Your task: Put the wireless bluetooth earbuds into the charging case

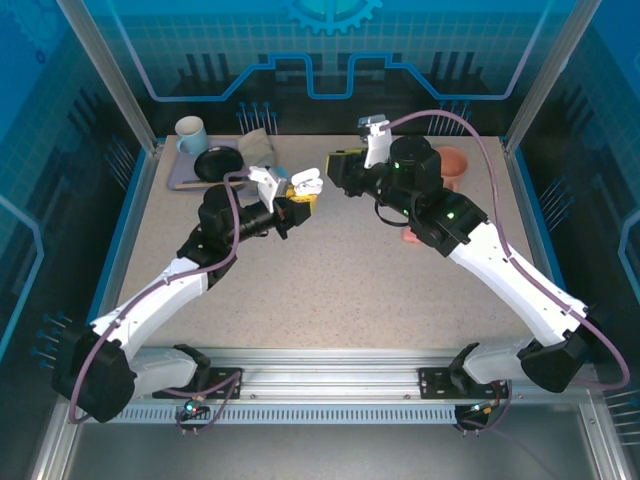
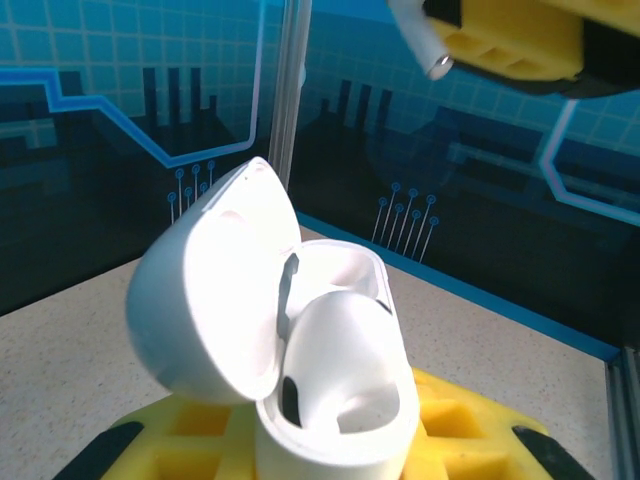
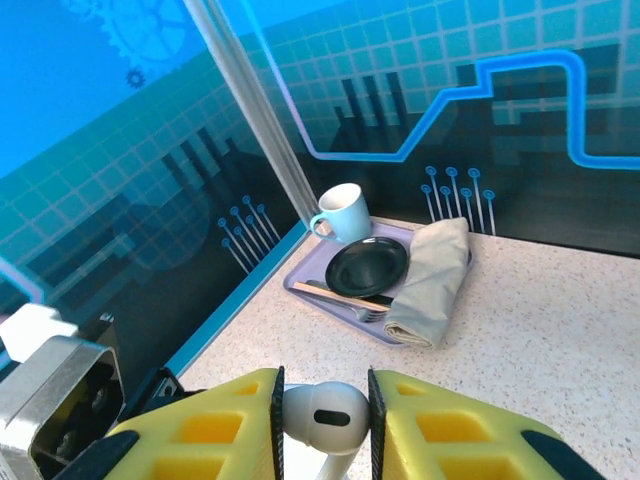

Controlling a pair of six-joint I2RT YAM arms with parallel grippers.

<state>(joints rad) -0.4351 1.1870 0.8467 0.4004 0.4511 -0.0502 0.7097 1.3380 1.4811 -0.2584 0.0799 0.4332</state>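
– Earbud [image 3: 325,422] check: where's it sitting?
– It's the white one, and it's hanging in the air over the far half of the worktop [image 1: 330,290]. It's not in anything yet.
– Start near. What about the charging case [image 2: 340,390]?
– It's sitting nearer the arm bases than the earbud. The left gripper [image 2: 330,445] is clamping its base between yellow fingers [image 2: 470,432], lifted off the worktop. The lid [image 2: 210,300] is standing open, tipped left. The wells are looking empty, though the rim is hiding part of them.
– And the right gripper [image 3: 322,400]?
– It's just beyond the case, jaws narrow, pinching the earbud across its head. The stem is sticking out past the fingers.
– Are they touching?
– No, near but apart. In the left wrist view the stem tip is showing up top, right of the case mouth. I'm judging they're not lined up yet.
– Tips for the step?
– It's the aligning stage, I'm guessing. The stem should be coming straight over an open well, matching the well's tilt. The right arm should be lowering slowly while the left is holding the case steady. The risk is clipping the lid or rim. The gripper should be letting go only once the earbud is seated.
– Farther back?
– A tray [image 1: 183,181] at the far left corner is carrying a cup [image 3: 343,212], a black plate [image 3: 367,266] and a folded cloth [image 3: 435,280]. None of it is task stuff.
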